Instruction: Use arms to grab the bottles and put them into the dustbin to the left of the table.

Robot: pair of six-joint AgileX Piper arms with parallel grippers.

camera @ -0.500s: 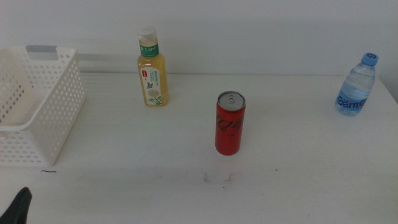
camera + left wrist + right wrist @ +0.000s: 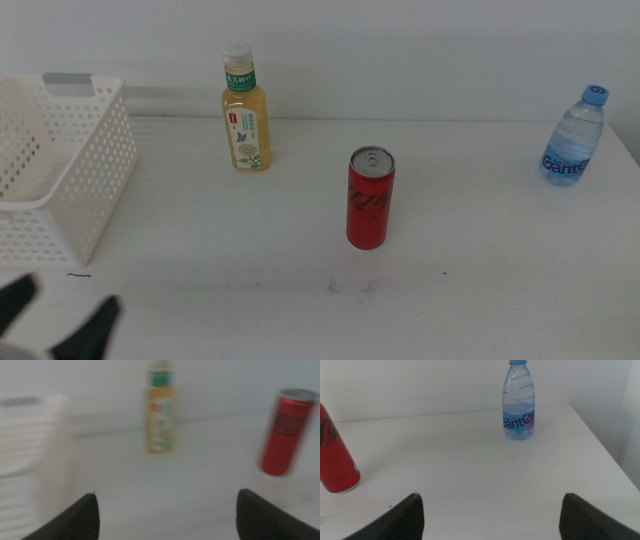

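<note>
Step in hand: the reach for the first bottle; nothing is gripped and nothing lies in the basket yet, so the task looks to be at its very start
Left claw (image 2: 55, 320): low at the near left corner of the tabletop (image 2: 480, 260) in the middle view, jaws spread wide and empty; its own wrist view is blurred, which suggests the arm is on the move
Right claw (image 2: 490, 512): out of the middle view; in its wrist view the jaws stand wide apart with nothing between them, low over the right part of the tabletop
Tea bottle (image 2: 245, 108): upright at the back, a little right of the basket, yellow with a white cap; in the left wrist view it stands ahead between the jaws, well apart from them
Soda can (image 2: 370, 198): upright near the middle of the tabletop, red; seen off to one side in both wrist views
Water bottle (image 2: 575, 136): upright at the far right edge, blue cap; straight ahead of the right claw but well apart from it
Basket (image 2: 75, 175): white with holed sides, at the left edge, no bottle visible inside
Next move: the left claw probably needs to travel forward to the tea bottle, keep its jaws wide, set them on either side of the body, then close and lift
Risk: a tall upright bottle may tip if a jaw nudges it before closing
</note>
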